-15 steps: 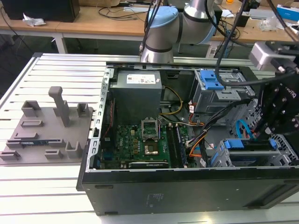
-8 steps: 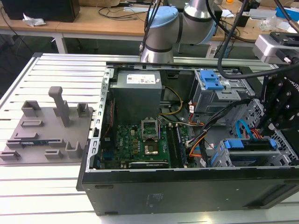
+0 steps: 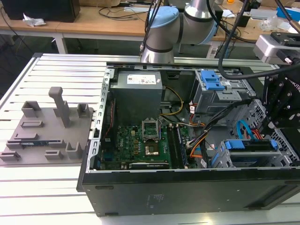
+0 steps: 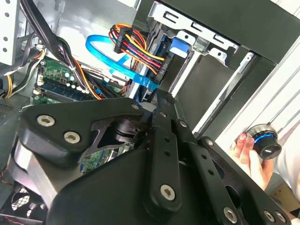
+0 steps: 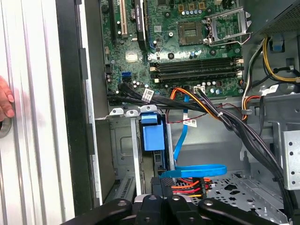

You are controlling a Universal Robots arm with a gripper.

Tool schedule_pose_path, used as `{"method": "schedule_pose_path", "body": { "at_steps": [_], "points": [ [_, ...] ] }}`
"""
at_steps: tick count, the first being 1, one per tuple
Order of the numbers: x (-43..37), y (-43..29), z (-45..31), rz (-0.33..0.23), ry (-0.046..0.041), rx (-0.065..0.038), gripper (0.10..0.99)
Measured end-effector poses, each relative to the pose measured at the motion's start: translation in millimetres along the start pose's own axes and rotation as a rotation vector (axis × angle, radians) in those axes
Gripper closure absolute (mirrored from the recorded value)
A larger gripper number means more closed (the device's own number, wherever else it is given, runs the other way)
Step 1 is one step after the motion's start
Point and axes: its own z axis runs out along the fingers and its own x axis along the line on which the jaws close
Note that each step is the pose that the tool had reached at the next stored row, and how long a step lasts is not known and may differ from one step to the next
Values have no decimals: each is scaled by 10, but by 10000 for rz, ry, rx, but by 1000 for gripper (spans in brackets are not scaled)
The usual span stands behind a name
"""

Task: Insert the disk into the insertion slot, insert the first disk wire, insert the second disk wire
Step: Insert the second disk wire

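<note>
An open computer case [image 3: 187,187] lies on a slatted metal table [image 3: 56,70]. Inside, a green motherboard [image 3: 140,145] sits below a grey power supply [image 3: 138,91], its empty CPU socket [image 5: 194,29] and memory slots [image 5: 194,68] clear in the first wrist view. A taller drive cage with a blue latch [image 3: 212,80] stands toward the exterior view's right. Beside the case, at the exterior view's left, rests a grey fixture tray [image 3: 44,133]. Wooden benches [image 3: 101,21] line the background.
</note>
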Motion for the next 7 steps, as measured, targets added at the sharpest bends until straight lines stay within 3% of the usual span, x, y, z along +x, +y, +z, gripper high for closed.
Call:
{"method": "schedule_pose_path", "body": {
  "at_steps": [7],
  "points": [
    [-1,0,0,0,0,0,980]
  ]
}}
